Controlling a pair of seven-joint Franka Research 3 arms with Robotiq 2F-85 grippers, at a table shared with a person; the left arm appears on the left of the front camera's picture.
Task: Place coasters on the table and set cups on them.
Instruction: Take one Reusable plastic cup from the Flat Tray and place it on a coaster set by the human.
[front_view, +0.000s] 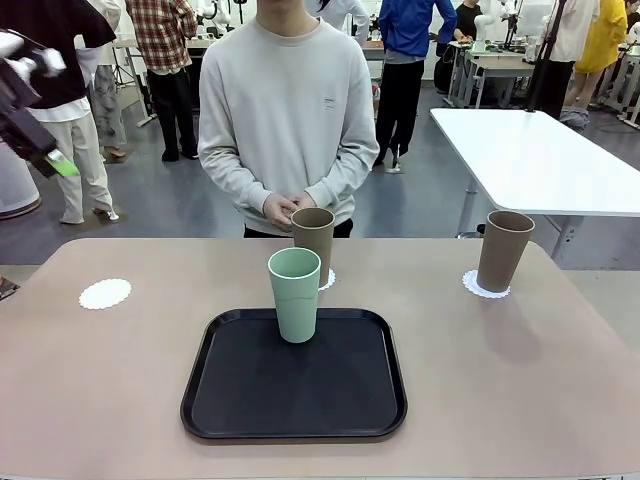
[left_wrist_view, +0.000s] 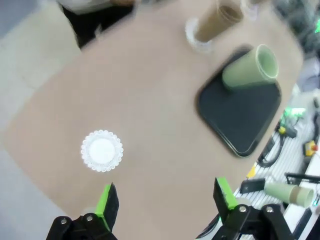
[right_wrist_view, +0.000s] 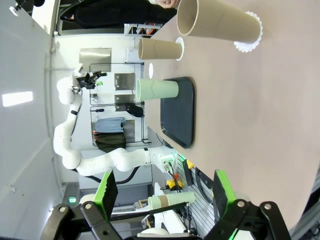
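Note:
A mint green cup (front_view: 294, 293) stands upright on the black tray (front_view: 240, 400) in the middle of the beige table (front_view: 500, 380). One brown cup (front_view: 313, 243) stands on a coaster (front_view: 327, 281) just behind the tray. Another brown cup (front_view: 503, 250) stands on a coaster (front_view: 485, 289) at the right. A third coaster (front_view: 105, 293) lies bare at the left. My left gripper (front_view: 55, 160) hangs high above the table's left end, open (left_wrist_view: 165, 197), over the bare coaster (left_wrist_view: 101, 150). My right gripper (right_wrist_view: 164, 192) is open and holds nothing, well back from the nearer brown cup (right_wrist_view: 220, 22).
A person (front_view: 285, 110) stands at the far edge with hands (front_view: 285, 208) clasped, close behind the middle brown cup. A white table (front_view: 540, 150) stands at the back right. A spare light green cup with a brown band (left_wrist_view: 290, 192) lies on a rack off the table's near side.

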